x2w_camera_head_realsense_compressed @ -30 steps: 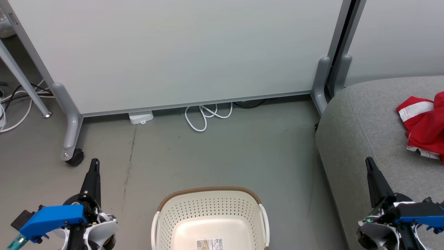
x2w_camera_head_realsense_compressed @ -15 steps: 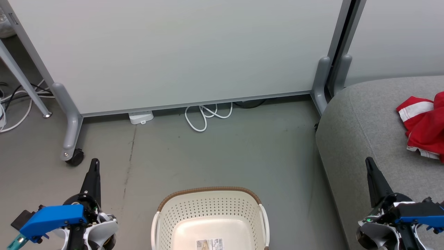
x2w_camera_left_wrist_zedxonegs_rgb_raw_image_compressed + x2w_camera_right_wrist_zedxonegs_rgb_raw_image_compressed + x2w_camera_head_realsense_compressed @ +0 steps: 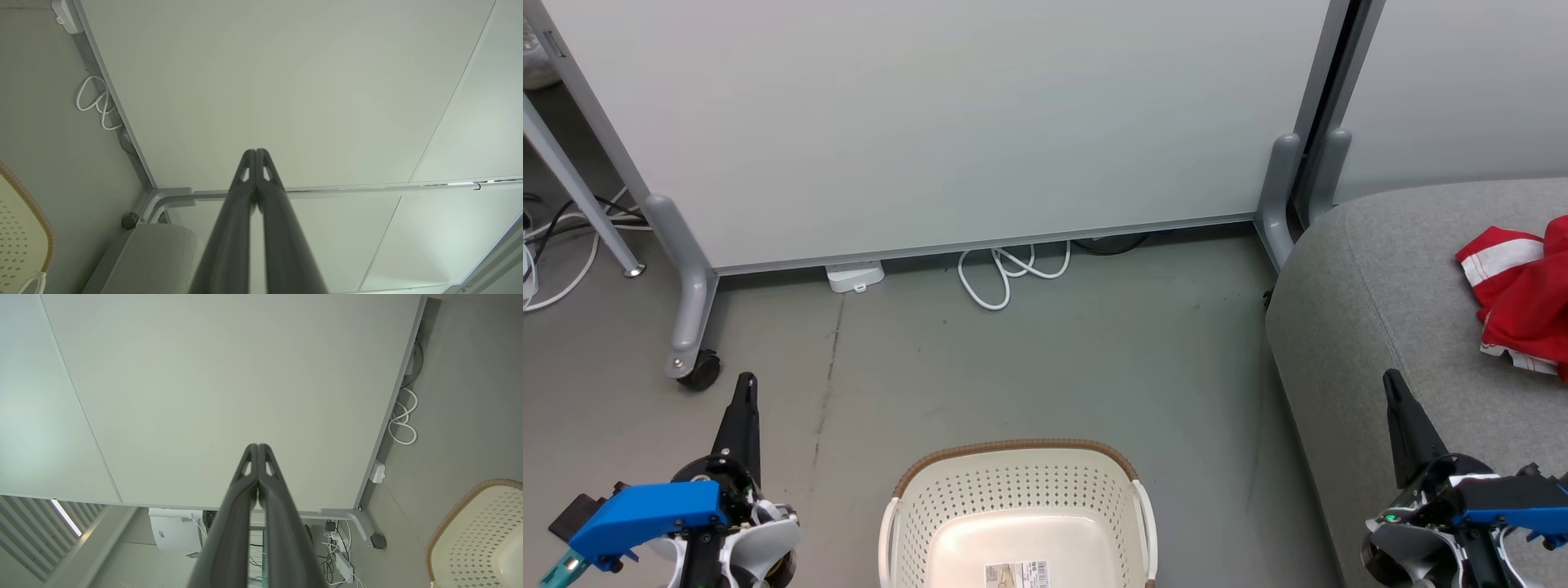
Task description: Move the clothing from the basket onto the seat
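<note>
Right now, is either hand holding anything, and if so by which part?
Nothing is held. The left hand and the right hand are both shut and empty. The clothing lies loose on the seat, apart from both hands.

Black left gripper (image 3: pixel 745 382), blue wrist housing (image 3: pixel 645 510)

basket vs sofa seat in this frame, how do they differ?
Material: the basket is cream perforated plastic with a brown rim; the seat is grey woven fabric.
Load: the basket's visible part holds only a label; the seat carries the red-and-white clothing.
Size: the seat is far bigger than the basket.
Shared: both have rounded corners.
</note>
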